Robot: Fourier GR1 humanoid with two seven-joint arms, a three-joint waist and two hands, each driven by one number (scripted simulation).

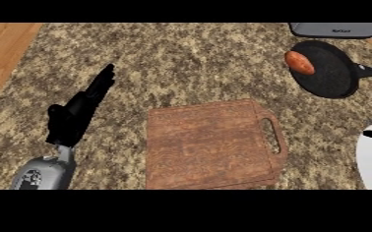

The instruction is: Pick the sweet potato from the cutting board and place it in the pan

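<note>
- Left hand [76, 110] at eight o'clock, fingers straight, holding nothing.
- Cutting board [207, 145] on the bench [189, 59], bare.
- Sweet potato [299, 62] on the pan [327, 71] rim, two o'clock.

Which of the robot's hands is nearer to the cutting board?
Left. The left hand hovers over the counter beside the cutting board, off its left edge, fingers straight. The right hand is out of view.
</note>
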